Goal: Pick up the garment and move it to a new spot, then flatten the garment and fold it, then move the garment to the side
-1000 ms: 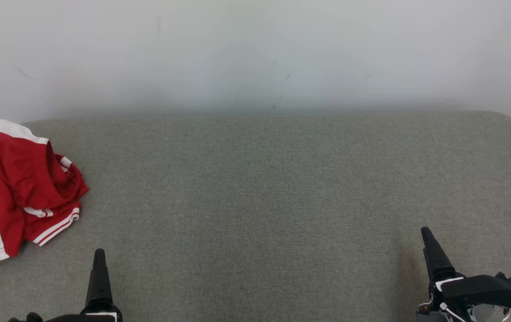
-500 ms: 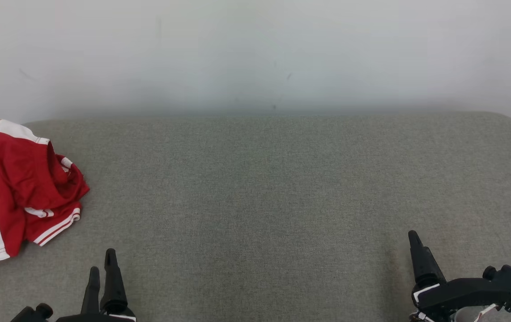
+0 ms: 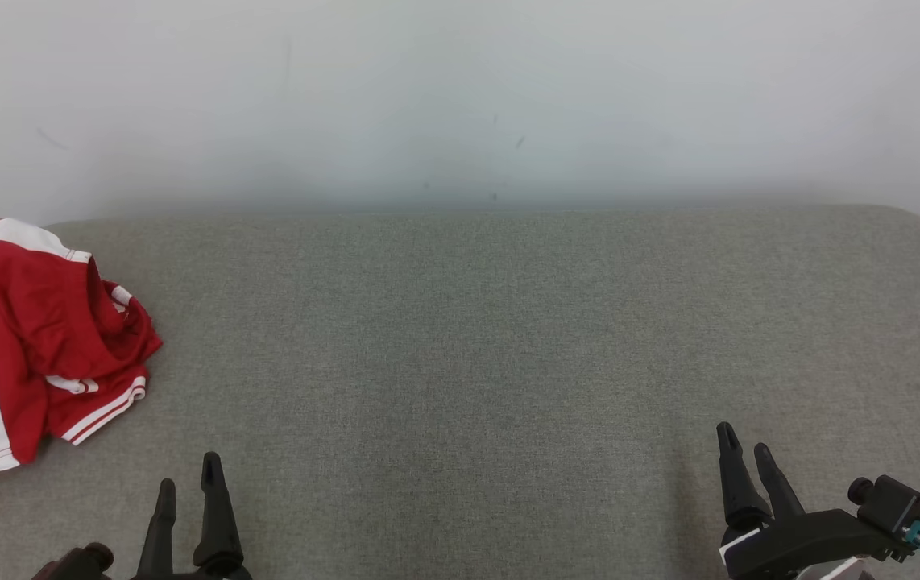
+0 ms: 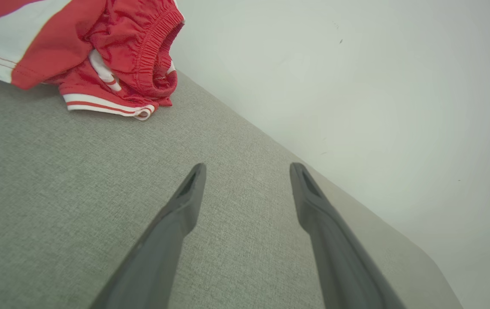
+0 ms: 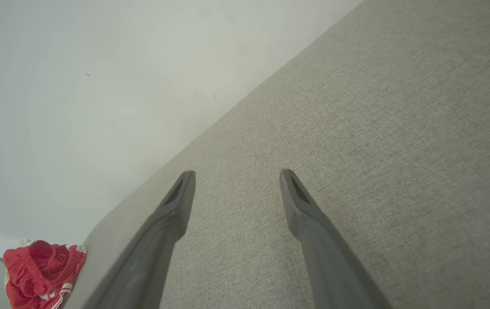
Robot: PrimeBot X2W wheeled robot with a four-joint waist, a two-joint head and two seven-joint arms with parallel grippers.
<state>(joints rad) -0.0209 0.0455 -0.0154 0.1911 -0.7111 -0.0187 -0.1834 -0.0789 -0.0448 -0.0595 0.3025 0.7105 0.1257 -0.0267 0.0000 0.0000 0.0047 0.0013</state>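
The red and white garment [image 3: 25, 338] runs off the head view's left edge, off the top and left of the left wrist view, and off the bottom of the right wrist view, so its full outline cannot be told. Its crumpled folds hide the layers beneath. In the head view the left gripper [image 3: 188, 470] and right gripper [image 3: 742, 437] are cut by the bottom edge.

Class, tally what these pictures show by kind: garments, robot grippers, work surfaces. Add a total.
Crumpled red fabric garment with white stripes: 1
Black two-fingered grippers: 2 (left gripper, right gripper, both open)
Grey woven fabric surface: 1
Total: 4
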